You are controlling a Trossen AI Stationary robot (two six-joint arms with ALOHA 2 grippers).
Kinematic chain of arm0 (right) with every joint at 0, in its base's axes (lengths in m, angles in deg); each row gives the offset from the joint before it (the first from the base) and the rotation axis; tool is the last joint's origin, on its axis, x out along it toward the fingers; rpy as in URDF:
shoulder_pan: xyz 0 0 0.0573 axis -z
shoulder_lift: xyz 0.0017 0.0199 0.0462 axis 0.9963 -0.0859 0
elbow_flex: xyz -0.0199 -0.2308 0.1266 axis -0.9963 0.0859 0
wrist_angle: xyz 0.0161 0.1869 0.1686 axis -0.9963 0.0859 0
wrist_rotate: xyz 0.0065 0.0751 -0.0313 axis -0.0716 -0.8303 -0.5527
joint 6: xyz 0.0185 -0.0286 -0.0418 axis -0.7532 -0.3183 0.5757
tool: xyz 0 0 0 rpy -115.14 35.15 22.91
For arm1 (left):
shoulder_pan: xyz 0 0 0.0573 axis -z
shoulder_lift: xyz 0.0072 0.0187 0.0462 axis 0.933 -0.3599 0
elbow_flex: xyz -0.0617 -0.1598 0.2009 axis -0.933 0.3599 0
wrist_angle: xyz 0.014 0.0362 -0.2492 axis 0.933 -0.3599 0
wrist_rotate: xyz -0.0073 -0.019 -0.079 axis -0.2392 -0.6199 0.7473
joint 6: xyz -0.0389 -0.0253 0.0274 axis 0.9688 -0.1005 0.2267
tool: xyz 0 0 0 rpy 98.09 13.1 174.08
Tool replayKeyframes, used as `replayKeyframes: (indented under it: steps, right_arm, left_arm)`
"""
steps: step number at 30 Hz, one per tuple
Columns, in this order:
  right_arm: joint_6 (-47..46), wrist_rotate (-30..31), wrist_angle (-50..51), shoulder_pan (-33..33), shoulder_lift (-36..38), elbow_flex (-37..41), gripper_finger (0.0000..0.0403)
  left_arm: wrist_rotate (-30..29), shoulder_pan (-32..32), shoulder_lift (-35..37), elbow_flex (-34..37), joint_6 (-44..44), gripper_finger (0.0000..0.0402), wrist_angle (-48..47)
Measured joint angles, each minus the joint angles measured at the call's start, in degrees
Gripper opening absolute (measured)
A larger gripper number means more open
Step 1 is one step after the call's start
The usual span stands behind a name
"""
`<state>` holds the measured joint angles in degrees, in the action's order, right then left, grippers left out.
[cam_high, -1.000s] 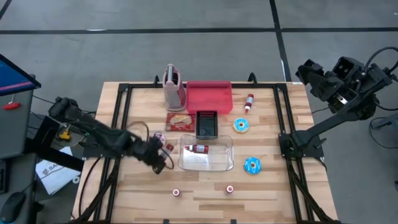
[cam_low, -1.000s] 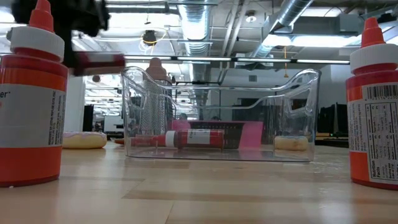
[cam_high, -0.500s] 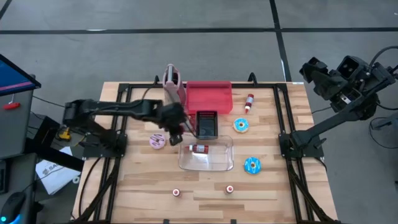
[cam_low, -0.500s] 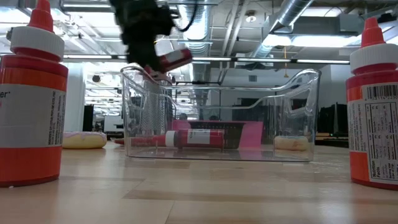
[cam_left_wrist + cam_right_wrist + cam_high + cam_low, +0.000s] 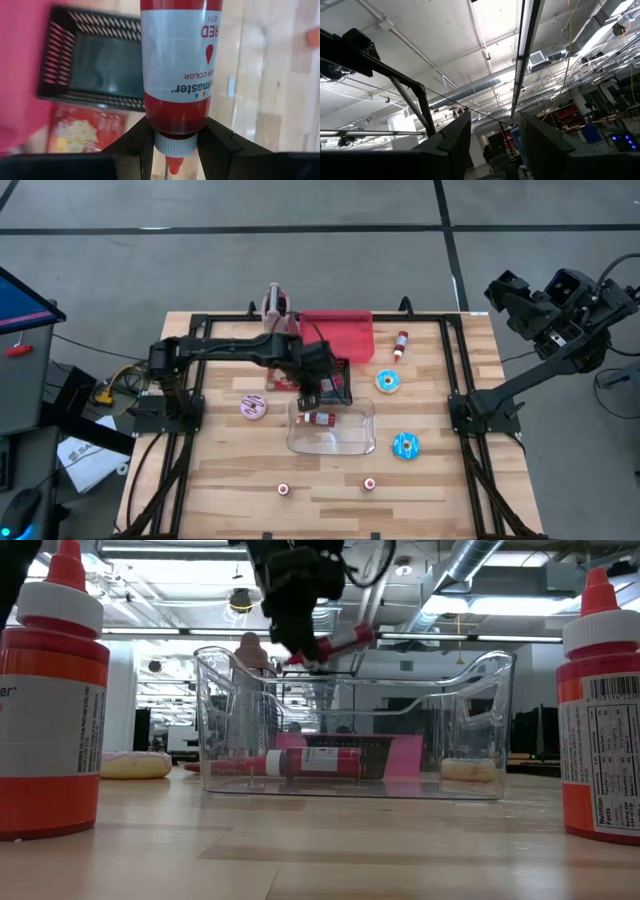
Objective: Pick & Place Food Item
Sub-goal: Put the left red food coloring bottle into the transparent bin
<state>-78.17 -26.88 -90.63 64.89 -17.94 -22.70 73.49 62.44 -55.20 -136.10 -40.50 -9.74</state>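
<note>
Two dark fingers (image 5: 137, 145) of my left gripper (image 5: 172, 145) are clamped on the neck of a red bottle (image 5: 179, 65), just below its shoulder, with the grey cap and red nozzle poking back between them. In my wrist view the bottle's long axis runs straight away from me, base end leading, nozzle end toward my wrist. Its white label reads "master" and "COLOR", with "RED" and a red drop printed beside them, all upside down from here.

From table height the red bottle hangs tilted, close to level, over the rim of the clear bin (image 5: 480, 740), nothing under it but air. From above, my left gripper (image 5: 318, 385) sits over the bin's back-left corner, my arm reaching in from the table's left side.

That clear bin is a glossy, see-through plastic box with rounded corners and scooped handles. A second red bottle (image 5: 320, 419) lies on its side in the bin, white label showing. Just behind the bin: a black mesh basket (image 5: 333, 380), a pink tray (image 5: 345, 332), and a flat red packet (image 5: 283, 376). On the pale wood table (image 5: 220, 470) I see a pink donut (image 5: 253, 408), two blue-iced donuts (image 5: 388, 382), and another small red bottle (image 5: 400, 344).

My right gripper (image 5: 495, 135) is up off the table's right back corner, pointing at the ceiling, fingers apart with nothing between them.
</note>
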Motion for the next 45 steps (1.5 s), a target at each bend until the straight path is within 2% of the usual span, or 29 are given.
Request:
replayKeyframes:
  steps: [17, 25, 33, 39, 45]
  right_arm:
    - [-0.06, 0.06, 2.73, -0.04, 0.98, 0.00, 0.0159]
    - [-1.64, 0.01, 3.45, -0.04, 0.97, 0.00, 0.0159]
    - [-2.58, -0.32, 3.33, -0.04, 0.93, 0.00, 0.0159]
    - [-2.61, -1.15, 2.58, -0.04, 0.91, 0.00, 0.0159]
    - [-2.61, -1.17, 2.53, -0.04, 0.91, 0.00, 0.0159]
  left_arm:
    - [4.33, 8.46, -5.81, -0.13, 2.36, 0.0109, 0.53]
    - [4.24, 9.94, -8.68, -0.13, 3.87, 0.0109, 1.10]
    - [4.10, 9.96, -8.25, 5.54, 3.63, 0.0109, 1.95]
    - [4.12, 10.04, -8.23, 6.38, 3.45, 0.0109, 2.88]
    - [4.12, 10.04, -8.19, 6.38, 2.01, 0.0144, 3.69]
